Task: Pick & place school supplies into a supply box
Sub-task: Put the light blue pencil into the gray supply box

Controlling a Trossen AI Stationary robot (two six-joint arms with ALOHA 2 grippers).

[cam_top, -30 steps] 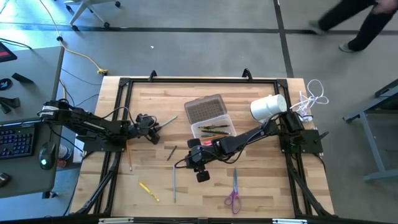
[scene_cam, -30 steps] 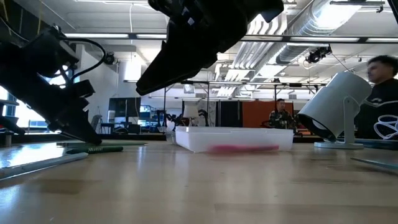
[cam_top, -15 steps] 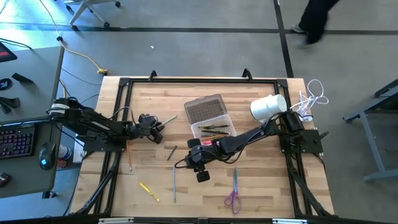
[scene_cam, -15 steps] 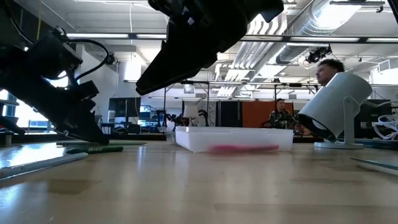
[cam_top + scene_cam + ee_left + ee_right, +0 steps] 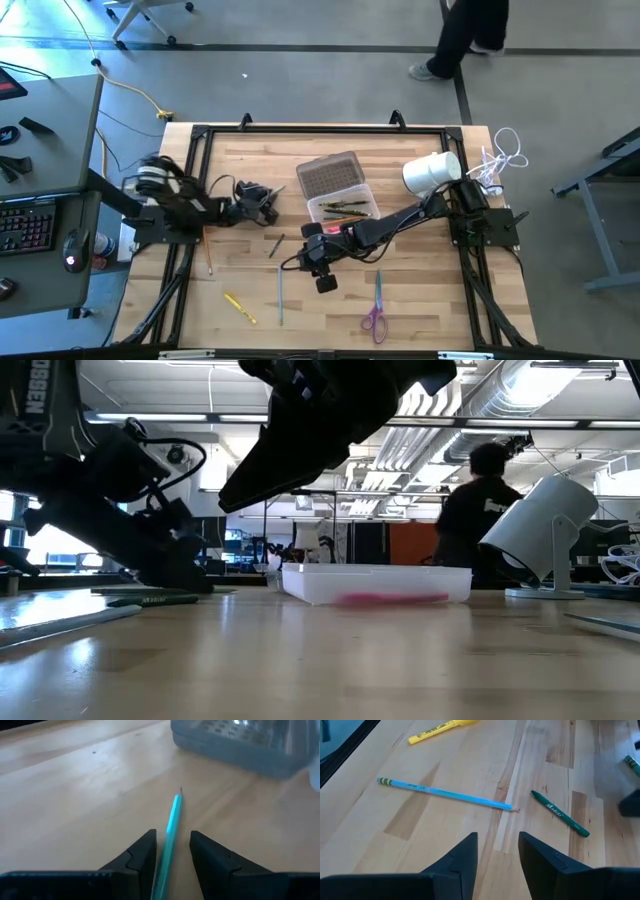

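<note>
Item: my left gripper (image 5: 172, 851), low over the bench (image 5: 420, 300), just left of the supply box (image 5: 341, 196). Fingers apart, astride a light-blue pencil (image 5: 170, 827) that lies between them, tip toward the box; not clamped on it as far as I can tell.

Item: my right gripper (image 5: 322, 262), in front of the supply box, fingers apart, holding nothing, waiting.

Item: supply box, lid swung back, several pens and pencils already in its tray.

Item: loose supplies in front of the box: a second blue pencil (image 5: 445, 795), a green pen (image 5: 560, 813), a yellow marker (image 5: 239, 307), purple-handled scissors (image 5: 376, 310). An orange pencil (image 5: 207, 250) lies left of these.

Step in hand, by my judgement: taking up the pencil left of the box. Next I should close squarely on its shaft, lift clear, and carry it right over the open tray, aligned lengthwise.
</note>
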